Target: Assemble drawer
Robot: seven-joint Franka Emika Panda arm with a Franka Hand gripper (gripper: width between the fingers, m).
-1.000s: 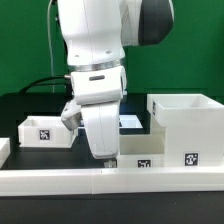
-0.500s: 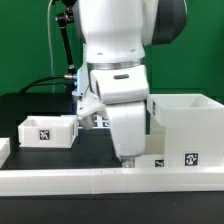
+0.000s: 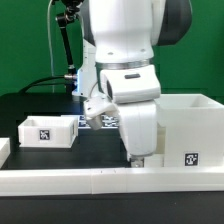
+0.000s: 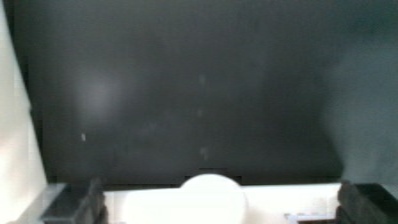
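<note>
A large open white drawer box (image 3: 186,122) with a marker tag stands at the exterior view's right. A low white drawer part (image 3: 150,160) with a tag lies just to its left. My gripper (image 3: 139,158) hangs low against that part's left end. In the wrist view, my gripper (image 4: 217,206) is open. Its dark fingers (image 4: 71,204) stand on either side of a white panel (image 4: 151,205) that carries a round white knob (image 4: 210,189). Nothing is held. A smaller open white box (image 3: 46,131) with a tag sits at the exterior view's left.
A long low white rail (image 3: 60,178) runs along the table's front edge. A tagged flat piece (image 3: 112,120) lies behind the arm on the black table (image 3: 40,160). Cables and a stand (image 3: 68,40) rise at the back. A white edge (image 4: 9,120) borders the wrist view.
The arm has moved toward the exterior view's right, pushing the low drawer part into the large box. The gripper stays low and open.
</note>
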